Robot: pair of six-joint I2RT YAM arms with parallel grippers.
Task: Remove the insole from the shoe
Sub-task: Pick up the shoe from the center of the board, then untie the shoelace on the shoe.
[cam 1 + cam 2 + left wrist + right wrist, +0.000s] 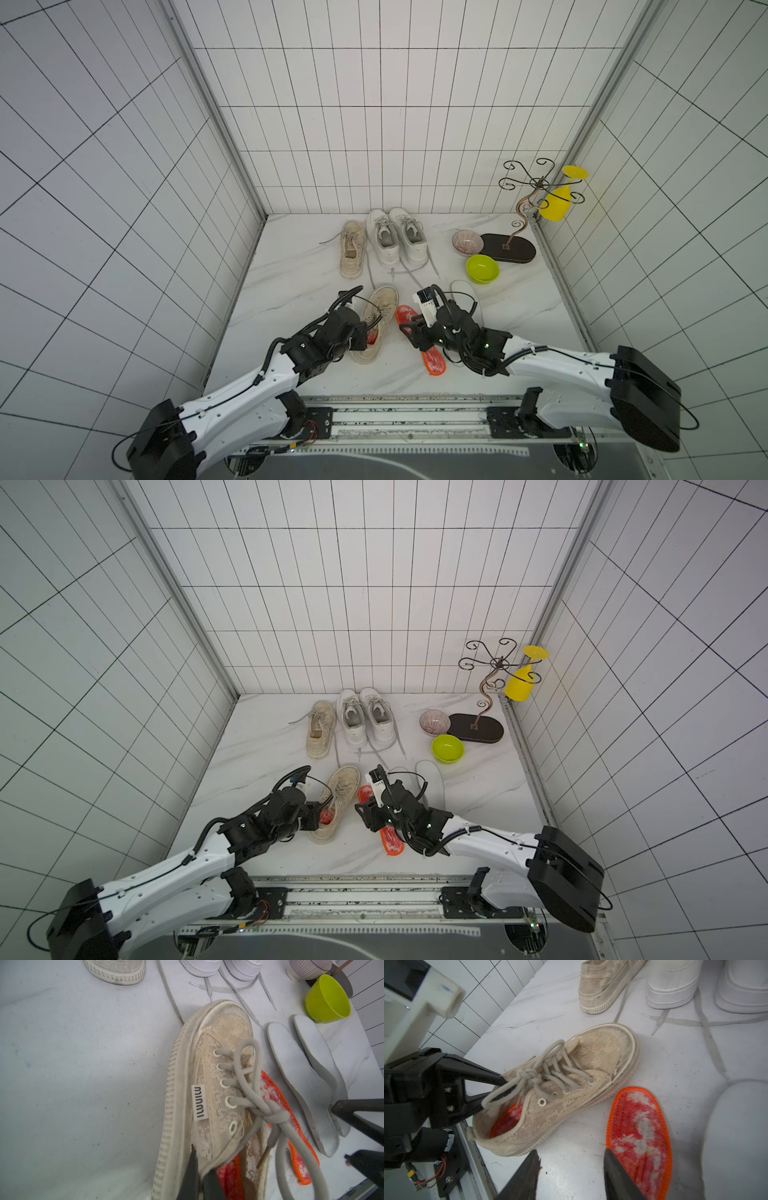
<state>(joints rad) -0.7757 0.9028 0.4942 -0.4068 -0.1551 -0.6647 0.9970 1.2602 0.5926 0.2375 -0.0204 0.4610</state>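
Insole (pixel 506 1122), red with orange edging, is seen inside the beige shoe (pixel 571 1088), toward the table's (pixel 291 270) 6 o'clock edge. The shoe's collar is pinched by the closed left gripper (pixel 200 1165), reaching from 7 o'clock. At the shoe's 3 o'clock, a loose insole (pixel 639 1132) lies under the right gripper (pixel 572 1157), fingers parted, nothing held.

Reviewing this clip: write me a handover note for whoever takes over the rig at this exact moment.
Left gripper: shut on the collar of the beige shoe, which lies on the table.
Right gripper: open, hovering beside that shoe, one finger over the loose orange insole.
Done: that insole and two white insoles lie out on the table.
Left: the orange insole inside the shoe is not yet out; it likely comes next.
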